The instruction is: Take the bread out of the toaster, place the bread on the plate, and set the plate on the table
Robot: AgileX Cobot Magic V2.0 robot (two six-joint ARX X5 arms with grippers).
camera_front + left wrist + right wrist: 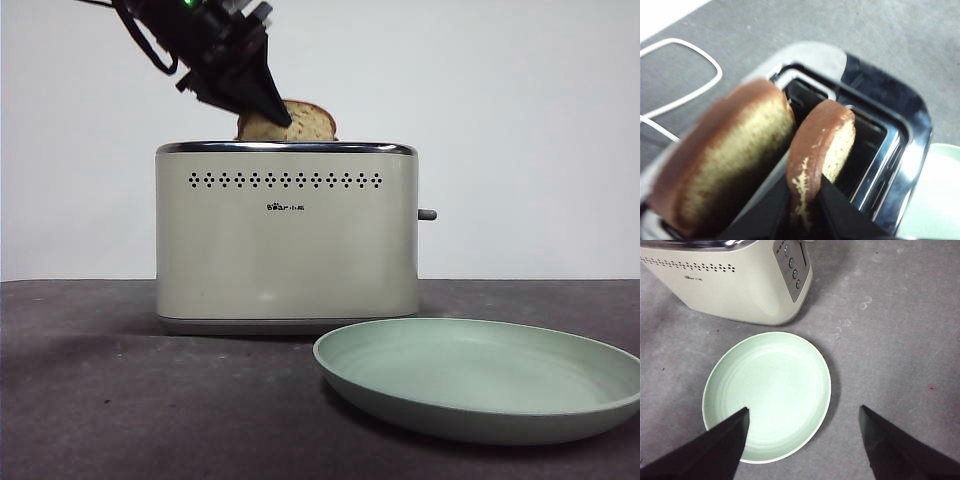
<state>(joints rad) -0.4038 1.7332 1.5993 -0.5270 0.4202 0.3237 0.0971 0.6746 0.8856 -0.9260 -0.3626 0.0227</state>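
Observation:
The cream toaster (285, 250) stands mid-table with the bread (310, 122) sticking up out of its top. My left gripper (280, 112) comes in from the upper left. In the left wrist view (805, 210) its jaws are shut on the bread (832, 145), one on each face, with the slice still in the slot nearer the plate. A second slice (730, 160) stands in the other slot. The pale green plate (480, 375) lies empty on the table in front of the toaster, to the right. My right gripper (805, 440) hangs open and empty above the plate (770, 385).
A white cable (690, 95) loops on the grey table (100, 400) behind the toaster. The toaster's lever (427, 214) sticks out on its right side, and its button panel (792, 267) faces the plate side.

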